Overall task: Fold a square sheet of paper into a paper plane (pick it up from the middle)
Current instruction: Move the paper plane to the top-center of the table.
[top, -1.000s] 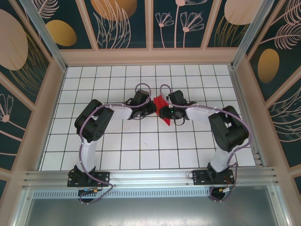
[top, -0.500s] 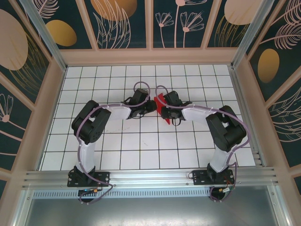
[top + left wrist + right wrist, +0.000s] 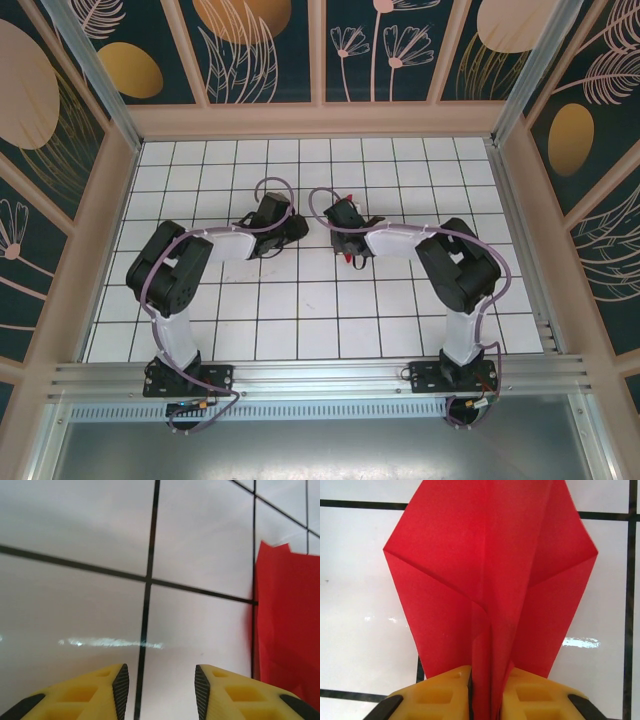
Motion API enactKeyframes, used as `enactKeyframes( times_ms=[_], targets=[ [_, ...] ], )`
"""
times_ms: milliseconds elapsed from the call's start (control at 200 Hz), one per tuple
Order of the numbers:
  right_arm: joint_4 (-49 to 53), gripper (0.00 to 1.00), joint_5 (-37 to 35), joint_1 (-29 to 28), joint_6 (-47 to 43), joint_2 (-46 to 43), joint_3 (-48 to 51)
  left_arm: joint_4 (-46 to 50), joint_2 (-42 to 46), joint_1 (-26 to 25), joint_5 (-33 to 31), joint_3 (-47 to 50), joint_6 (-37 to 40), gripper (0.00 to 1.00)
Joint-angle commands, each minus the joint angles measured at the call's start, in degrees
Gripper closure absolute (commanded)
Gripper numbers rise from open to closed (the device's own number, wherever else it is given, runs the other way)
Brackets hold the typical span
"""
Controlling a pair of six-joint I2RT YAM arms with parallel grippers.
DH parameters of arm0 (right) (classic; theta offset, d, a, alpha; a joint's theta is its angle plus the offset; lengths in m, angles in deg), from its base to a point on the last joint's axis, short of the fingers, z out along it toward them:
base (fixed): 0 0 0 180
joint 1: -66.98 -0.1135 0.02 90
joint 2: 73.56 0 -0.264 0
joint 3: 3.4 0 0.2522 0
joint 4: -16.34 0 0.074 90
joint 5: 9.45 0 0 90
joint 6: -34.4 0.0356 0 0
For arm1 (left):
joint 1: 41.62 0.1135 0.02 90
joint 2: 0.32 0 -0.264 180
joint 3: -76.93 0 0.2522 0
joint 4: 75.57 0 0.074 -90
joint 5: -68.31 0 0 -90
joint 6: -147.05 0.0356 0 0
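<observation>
Progress stands late in the fold sequence, as far as you can judge from the shape of the paper. Check the right wrist view first: the paper plane (image 3: 490,580) is no flat square but a creased red wedge. Two slanted flaps meet along a centre crease, and a wing panel spreads to each side. The right gripper (image 3: 487,682) is clenched on the lower spine of that wedge, with both yellow fingers (image 3: 440,692) pressed against the paper and no gap showing. In the top view this gripper (image 3: 345,238) sits near the middle of the table (image 3: 300,310) with red showing at both ends of it. From there you cannot tell whether the paper rests on the table or is lifted. The left gripper (image 3: 161,682) is released and grasps nothing. Its jaws stand apart over a bare tile, and the paper's red edge lies just beside one finger; you cannot tell whether it touches. Treat the diagonal folds and the centre fold as done. Treat as left, by judgement only, any final wing creases, a check that the wings match, and setting the plane down.
</observation>
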Motion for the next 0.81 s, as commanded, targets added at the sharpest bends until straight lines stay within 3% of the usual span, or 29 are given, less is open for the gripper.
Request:
enactKeyframes(
  times_ms=[0, 215, 590, 801],
  targets=[
    [2.0, 0.77, -3.7, -0.8, 2.6, 1.1, -1.8, -0.4, 1.8, 0.2, -1.1, 1.1, -0.2, 0.56],
    [1.6, 0.77, -6.1, -1.4, 3.4, 1.5, -2.3, -0.5, 2.5, 0.2, -2.1, 1.8, 0.0, 0.53],
    [1.7, 0.99, -7.0, -2.8, -0.9, 0.2, -2.5, 0.2, 3.1, 0.1, -3.4, 2.1, 0.5, 0.5],
    [-1.3, 0.99, -4.4, -3.0, -4.2, -1.2, -0.1, 0.3, 4.0, 0.2, -5.0, 3.0, 0.4, 0.47]
  ],
)
